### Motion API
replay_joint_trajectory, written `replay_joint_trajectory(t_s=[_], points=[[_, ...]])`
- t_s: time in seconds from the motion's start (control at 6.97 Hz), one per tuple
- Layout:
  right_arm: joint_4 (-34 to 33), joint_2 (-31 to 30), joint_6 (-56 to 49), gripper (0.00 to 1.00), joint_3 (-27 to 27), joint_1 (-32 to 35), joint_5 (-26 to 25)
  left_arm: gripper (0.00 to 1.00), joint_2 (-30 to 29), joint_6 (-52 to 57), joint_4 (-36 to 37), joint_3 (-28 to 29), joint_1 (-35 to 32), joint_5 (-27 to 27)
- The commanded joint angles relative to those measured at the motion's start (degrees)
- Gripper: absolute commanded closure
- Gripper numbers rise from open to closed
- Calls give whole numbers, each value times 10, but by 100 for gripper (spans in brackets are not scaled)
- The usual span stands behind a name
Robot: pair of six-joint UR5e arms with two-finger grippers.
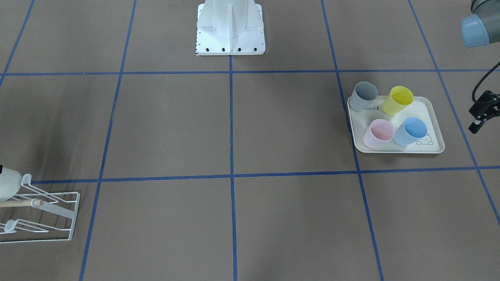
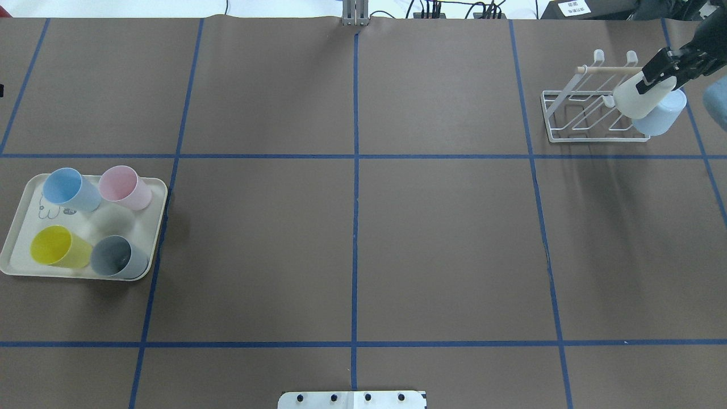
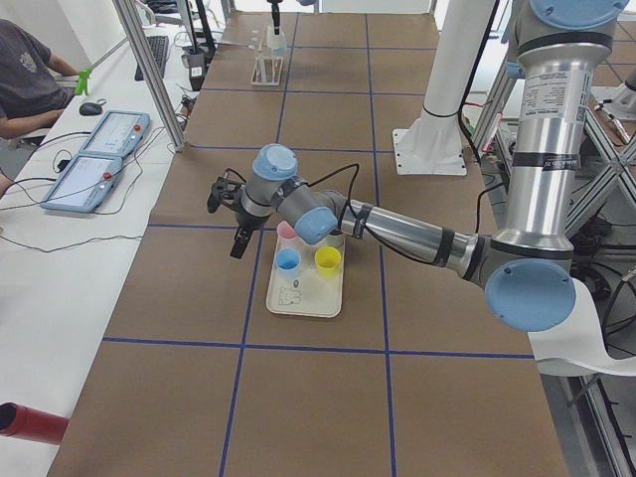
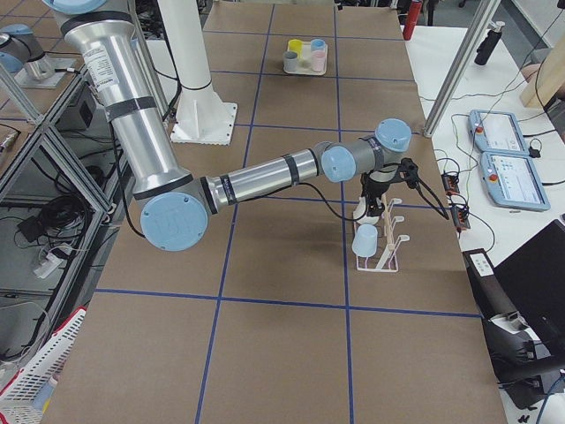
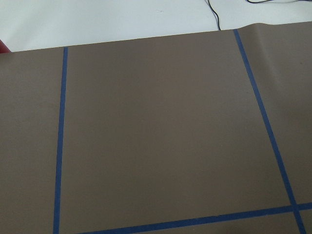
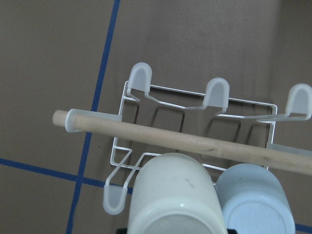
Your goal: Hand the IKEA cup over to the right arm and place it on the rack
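Note:
The IKEA cup (image 2: 635, 97) is white and sits tilted, bottom up, over a prong at the right end of the white wire rack (image 2: 572, 113). My right gripper (image 2: 654, 78) is shut on its base. In the right wrist view the cup's base (image 6: 178, 195) fills the bottom, below the wooden dowel (image 6: 195, 141). A light blue cup (image 2: 659, 113) hangs on the rack right beside it. My left gripper (image 1: 481, 114) hovers open and holds nothing, just beyond the tray's outer side. The left wrist view shows only bare table.
A cream tray (image 2: 116, 220) at the table's left holds blue (image 2: 69, 190), pink (image 2: 124, 187), yellow (image 2: 57, 247) and grey (image 2: 117, 257) cups. The rack (image 1: 58, 207) stands near the far right corner. In the exterior left view, a person sits at a side desk.

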Motion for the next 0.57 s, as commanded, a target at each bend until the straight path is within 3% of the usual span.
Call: replay_joint_trajectory(t_s=[0.0, 0.14, 0.29, 0.43], points=[[0, 2, -6, 77, -12, -1, -1, 0, 0, 0, 0, 0, 0, -9], [1, 3, -6, 56, -14, -2, 0, 0, 0, 0, -1, 0, 0, -10], [1, 2, -5, 26, -14, -2, 0, 0, 0, 0, -1, 1, 0, -10], [7, 3, -4, 2, -13, -2, 0, 0, 0, 0, 0, 0, 0, -10]])
